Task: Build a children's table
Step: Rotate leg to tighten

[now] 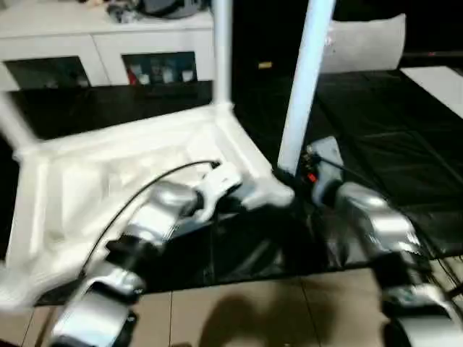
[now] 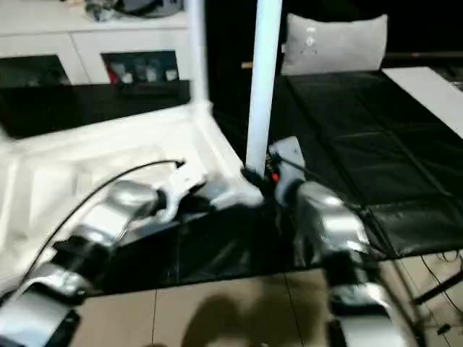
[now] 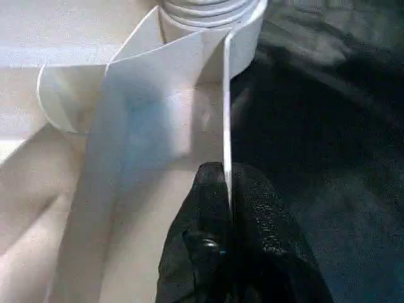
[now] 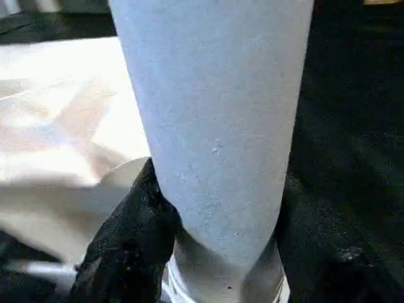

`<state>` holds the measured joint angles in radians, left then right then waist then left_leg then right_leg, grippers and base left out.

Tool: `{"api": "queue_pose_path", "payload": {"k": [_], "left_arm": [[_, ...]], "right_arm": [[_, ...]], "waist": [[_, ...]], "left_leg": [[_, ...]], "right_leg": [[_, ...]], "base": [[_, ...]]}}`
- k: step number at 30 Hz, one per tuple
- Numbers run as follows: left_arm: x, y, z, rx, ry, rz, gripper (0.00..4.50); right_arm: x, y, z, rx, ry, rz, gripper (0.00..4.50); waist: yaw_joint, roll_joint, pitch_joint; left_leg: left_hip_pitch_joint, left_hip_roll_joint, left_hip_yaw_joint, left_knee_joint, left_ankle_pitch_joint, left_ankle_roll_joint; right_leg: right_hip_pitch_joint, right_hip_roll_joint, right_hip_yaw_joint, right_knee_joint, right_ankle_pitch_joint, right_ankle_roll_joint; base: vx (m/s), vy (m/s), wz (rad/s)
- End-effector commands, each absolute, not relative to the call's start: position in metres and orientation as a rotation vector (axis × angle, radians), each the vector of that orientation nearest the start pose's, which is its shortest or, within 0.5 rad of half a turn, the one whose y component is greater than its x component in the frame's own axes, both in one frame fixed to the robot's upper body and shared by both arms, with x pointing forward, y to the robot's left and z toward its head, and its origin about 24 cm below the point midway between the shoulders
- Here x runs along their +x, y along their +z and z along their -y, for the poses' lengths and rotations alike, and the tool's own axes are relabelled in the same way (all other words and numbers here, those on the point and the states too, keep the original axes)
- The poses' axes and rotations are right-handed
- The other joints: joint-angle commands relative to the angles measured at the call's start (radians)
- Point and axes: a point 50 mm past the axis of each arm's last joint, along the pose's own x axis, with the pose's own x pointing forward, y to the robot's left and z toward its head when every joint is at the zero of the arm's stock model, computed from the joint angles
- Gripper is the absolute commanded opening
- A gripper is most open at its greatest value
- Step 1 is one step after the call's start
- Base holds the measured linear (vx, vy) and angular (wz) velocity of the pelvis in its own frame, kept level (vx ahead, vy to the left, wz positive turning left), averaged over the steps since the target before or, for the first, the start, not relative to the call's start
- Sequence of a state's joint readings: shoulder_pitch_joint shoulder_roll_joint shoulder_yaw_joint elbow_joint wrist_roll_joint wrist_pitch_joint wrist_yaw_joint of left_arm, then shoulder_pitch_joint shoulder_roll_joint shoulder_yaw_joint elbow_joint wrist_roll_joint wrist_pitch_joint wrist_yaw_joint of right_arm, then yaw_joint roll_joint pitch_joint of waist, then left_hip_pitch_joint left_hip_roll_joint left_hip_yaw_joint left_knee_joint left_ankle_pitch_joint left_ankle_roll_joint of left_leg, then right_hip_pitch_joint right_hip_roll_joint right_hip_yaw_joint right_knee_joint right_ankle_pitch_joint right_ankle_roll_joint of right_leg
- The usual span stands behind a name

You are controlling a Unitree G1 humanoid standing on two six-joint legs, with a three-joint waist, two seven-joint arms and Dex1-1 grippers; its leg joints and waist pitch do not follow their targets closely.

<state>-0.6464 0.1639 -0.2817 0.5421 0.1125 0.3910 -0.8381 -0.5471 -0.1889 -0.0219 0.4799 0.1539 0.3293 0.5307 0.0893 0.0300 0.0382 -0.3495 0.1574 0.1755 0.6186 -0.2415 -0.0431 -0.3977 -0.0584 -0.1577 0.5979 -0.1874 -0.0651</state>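
Observation:
The white children's table top [image 1: 108, 181] lies upside down on a black mat, ribbed underside up. A long white leg [image 1: 304, 87] stands upright in its near right corner socket [image 3: 246, 38]. My right gripper [image 4: 218, 208] is shut around that leg's base, one black finger [image 4: 129, 227] on each side. My left gripper [image 3: 227, 183] is shut on the thin side wall of the table top [image 3: 225, 107], just short of that same socket. A second leg [image 1: 222, 50] rises from the far corner, and a third [image 1: 14, 126] shows at the left edge.
The black mat [image 1: 391, 144] spreads to the right under the table top. Behind stands a white cabinet with glass doors [image 1: 108, 50]. A grey cushion [image 1: 369, 43] and a white panel [image 1: 441, 83] lie far right. Tan floor tiles [image 1: 253, 311] run along the near side.

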Motion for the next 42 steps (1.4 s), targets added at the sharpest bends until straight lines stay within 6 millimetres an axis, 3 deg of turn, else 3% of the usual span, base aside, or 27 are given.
{"api": "queue_pose_path", "payload": {"k": [1,4,7,11,16,17,21,26,29,35,40,42], "left_arm": [[0.334,0.065,-0.058,0.35,-1.039,-0.422,0.0],[0.332,0.065,-0.056,0.351,-1.033,-0.416,0.0],[0.33,0.063,-0.059,0.395,-1.05,-0.395,0.0],[0.329,0.059,-0.076,0.434,-1.106,-0.394,0.0],[0.328,0.061,-0.084,0.458,-1.176,-0.36,0.0],[0.325,0.062,-0.093,0.5,-1.271,-0.342,0.0],[0.321,0.062,-0.107,0.565,-1.371,-0.371,0.0],[0.314,0.065,-0.112,0.595,-1.504,-0.357,0.0],[0.307,0.068,-0.116,0.621,-1.63,-0.347,0.0],[0.302,0.071,-0.115,0.631,-1.738,-0.338,0.0],[0.301,0.071,-0.114,0.634,-1.772,-0.347,0.0],[0.301,0.071,-0.115,0.633,-1.78,-0.348,0.0]], "right_arm": [[0.336,0.053,0.111,0.066,0.664,-0.312,2.37],[0.335,0.054,0.108,0.048,0.679,-0.291,2.72],[0.328,0.057,0.11,0.016,0.747,-0.224,2.98],[0.324,0.062,0.137,-0.029,0.772,-0.157,3.34],[0.318,0.066,0.155,-0.042,0.831,-0.156,3.76],[0.313,0.068,0.171,-0.096,0.895,-0.181,3.87],[0.304,0.071,0.188,-0.162,1.013,-0.234,3.87],[0.293,0.074,0.193,-0.16,1.176,-0.283,3.87],[0.285,0.076,0.193,-0.14,1.302,-0.327,3.52],[0.278,0.076,0.188,-0.082,1.44,-0.38,2.91],[0.273,0.076,0.183,-0.048,1.504,-0.411,2.57],[0.272,0.076,0.182,-0.028,1.521,-0.42,2.23]], "waist": [[0.007,-0.014,-0.065],[0.005,-0.011,-0.064],[0.01,-0.012,-0.063],[0.015,-0.012,-0.067],[0.02,-0.013,-0.069],[0.025,-0.009,-0.067],[0.035,-0.01,-0.067],[0.055,-0.01,-0.07],[0.064,-0.011,-0.069],[0.082,-0.014,-0.07],[0.084,-0.014,-0.071],[0.084,-0.016,-0.07]], "left_leg": [[-0.009,0.082,-0.039,-0.066,0.047,0.11],[-0.008,0.09,-0.042,-0.066,0.057,0.128],[-0.01,0.087,-0.039,-0.064,0.042,0.131],[-0.01,0.089,-0.041,-0.061,0.059,0.152],[-0.012,0.091,-0.041,-0.058,0.077,0.175],[-0.01,0.091,-0.041,-0.058,0.074,0.18],[-0.009,0.091,-0.037,-0.057,0.051,0.178],[-0.005,0.1,-0.038,-0.056,0.061,0.18],[-0.005,0.103,-0.04,-0.055,0.064,0.183],[-0.004,0.104,-0.038,-0.056,0.059,0.16],[-0.005,0.103,-0.039,-0.056,0.059,0.151],[-0.007,0.099,-0.037,-0.057,0.053,0.144]], "right_leg": [[0.069,-0.128,0.085,-0.086,-0.241,-0.048],[0.067,-0.131,0.087,-0.079,-0.187,-0.078],[0.069,-0.135,0.089,-0.081,-0.191,-0.078],[0.069,-0.133,0.089,-0.073,-0.156,-0.081],[0.068,-0.132,0.089,-0.068,-0.12,-0.086],[0.066,-0.131,0.087,-0.071,-0.129,-0.085],[0.065,-0.127,0.086,-0.071,-0.153,-0.066],[0.062,-0.13,0.088,-0.064,-0.14,-0.078],[0.06,-0.132,0.088,-0.06,-0.12,-0.092],[0.06,-0.132,0.088,-0.063,-0.157,-0.08],[0.061,-0.133,0.088,-0.061,-0.154,-0.076],[0.062,-0.132,0.088,-0.066,-0.168,-0.067]], "base": [[0.0,0.0,0.0],[0.0,0.0,0.0],[0.0,0.0,0.0],[0.0,0.0,0.0],[0.0,0.0,0.0],[0.0,0.0,0.0],[0.0,0.0,0.0],[0.0,0.0,0.0],[0.0,0.0,0.0],[0.0,0.0,0.0],[0.0,0.0,0.0],[0.0,0.0,0.0]]}}
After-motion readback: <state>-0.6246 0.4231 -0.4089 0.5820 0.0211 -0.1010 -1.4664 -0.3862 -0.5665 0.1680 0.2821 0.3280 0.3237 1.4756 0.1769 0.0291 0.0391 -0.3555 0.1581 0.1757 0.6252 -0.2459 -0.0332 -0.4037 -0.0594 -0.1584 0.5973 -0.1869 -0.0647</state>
